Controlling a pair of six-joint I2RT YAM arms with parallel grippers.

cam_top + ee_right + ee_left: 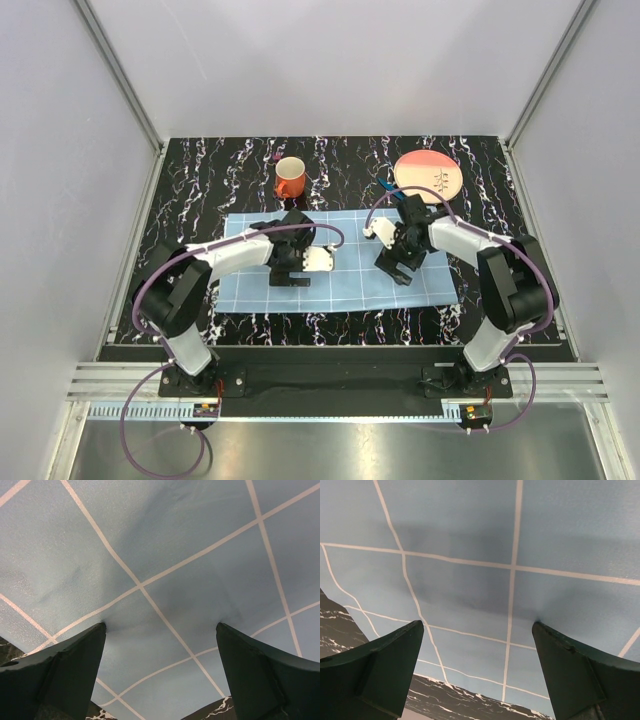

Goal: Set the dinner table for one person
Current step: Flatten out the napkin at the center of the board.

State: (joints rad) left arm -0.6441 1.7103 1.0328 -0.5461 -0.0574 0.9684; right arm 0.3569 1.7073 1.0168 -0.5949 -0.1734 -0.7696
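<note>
Blue mat [350, 285] edges inside dinner table [200, 175], margins around.

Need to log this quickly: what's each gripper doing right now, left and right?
Left gripper: open, holding nothing, fingertips down on the light-blue checked cloth mat.
Right gripper: open, holding nothing, fingertips on the same mat.

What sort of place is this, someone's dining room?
Probably a robotics test booth, not a home: white panels on metal framing enclose the dinner table, a left arm and a right arm are bolted at its near edge, and a checked mat, orange mug and plate are laid out.
</note>
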